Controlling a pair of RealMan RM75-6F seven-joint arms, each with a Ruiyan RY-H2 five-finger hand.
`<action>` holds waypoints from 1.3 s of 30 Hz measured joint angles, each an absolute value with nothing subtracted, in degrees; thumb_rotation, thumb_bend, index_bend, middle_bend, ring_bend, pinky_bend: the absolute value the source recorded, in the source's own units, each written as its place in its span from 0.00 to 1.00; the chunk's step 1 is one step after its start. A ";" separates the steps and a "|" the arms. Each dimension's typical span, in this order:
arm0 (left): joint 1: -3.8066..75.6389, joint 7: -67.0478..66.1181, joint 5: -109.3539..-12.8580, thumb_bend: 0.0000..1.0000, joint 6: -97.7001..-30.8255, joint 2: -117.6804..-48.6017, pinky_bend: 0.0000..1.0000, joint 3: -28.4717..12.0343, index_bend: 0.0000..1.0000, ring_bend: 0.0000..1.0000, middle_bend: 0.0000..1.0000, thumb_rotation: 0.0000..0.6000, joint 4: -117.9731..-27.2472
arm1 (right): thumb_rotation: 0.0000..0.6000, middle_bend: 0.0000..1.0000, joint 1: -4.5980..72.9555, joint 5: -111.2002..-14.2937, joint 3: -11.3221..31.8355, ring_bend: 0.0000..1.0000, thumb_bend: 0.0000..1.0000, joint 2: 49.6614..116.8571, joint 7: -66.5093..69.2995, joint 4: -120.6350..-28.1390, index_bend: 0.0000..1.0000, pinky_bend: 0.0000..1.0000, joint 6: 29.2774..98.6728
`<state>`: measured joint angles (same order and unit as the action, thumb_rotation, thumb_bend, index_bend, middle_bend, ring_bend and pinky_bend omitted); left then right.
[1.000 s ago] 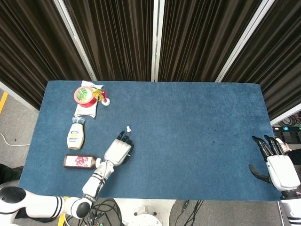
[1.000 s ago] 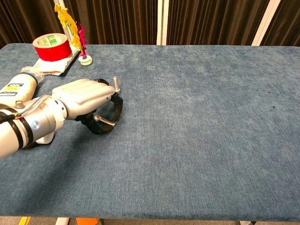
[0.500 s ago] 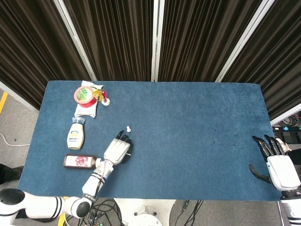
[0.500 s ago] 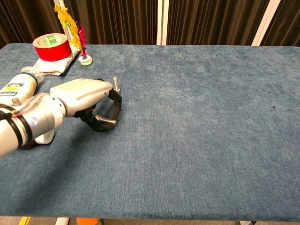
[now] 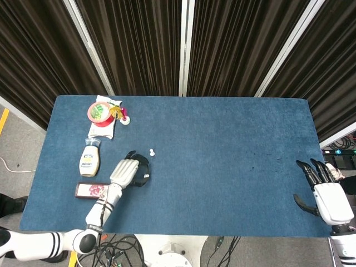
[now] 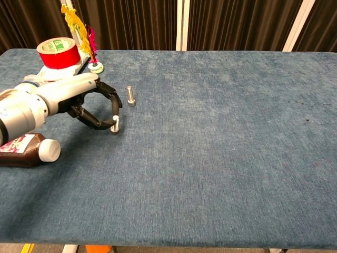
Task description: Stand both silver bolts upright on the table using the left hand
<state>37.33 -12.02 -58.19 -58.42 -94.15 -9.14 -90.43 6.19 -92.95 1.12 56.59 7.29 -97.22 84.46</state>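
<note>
One silver bolt [image 6: 130, 96] [image 5: 152, 151] stands upright and alone on the blue table [image 6: 221, 137]. A second silver bolt [image 6: 115, 125] stands upright a little nearer, at the tips of my left hand [image 6: 68, 96] [image 5: 123, 172]. The thumb and a finger curve round it and pinch it near its top. The hand reaches in from the left, low over the cloth. My right hand [image 5: 325, 194] hangs at the table's right edge with its fingers spread and nothing in it. The chest view does not show it.
A dark sauce bottle [image 6: 26, 149] [image 5: 92, 191] lies just under my left forearm. A white bottle [image 5: 90, 158] lies behind it. At the far left stand a red tape roll [image 6: 58, 51] on a packet and a feathered toy [image 6: 84, 34].
My left hand has swung left and drawn back, turning the bolt it held from lying sideways to upright on the table. The sauce bottle now shows. The right hand is still.
</note>
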 measured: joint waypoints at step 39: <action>30.58 -11.75 -67.11 0.31 -69.97 -85.43 0.03 -7.77 0.37 0.14 0.28 1.00 -94.54 | 1.00 0.14 6.36 -91.94 1.28 0.00 0.22 56.19 9.40 -96.44 0.04 0.00 83.97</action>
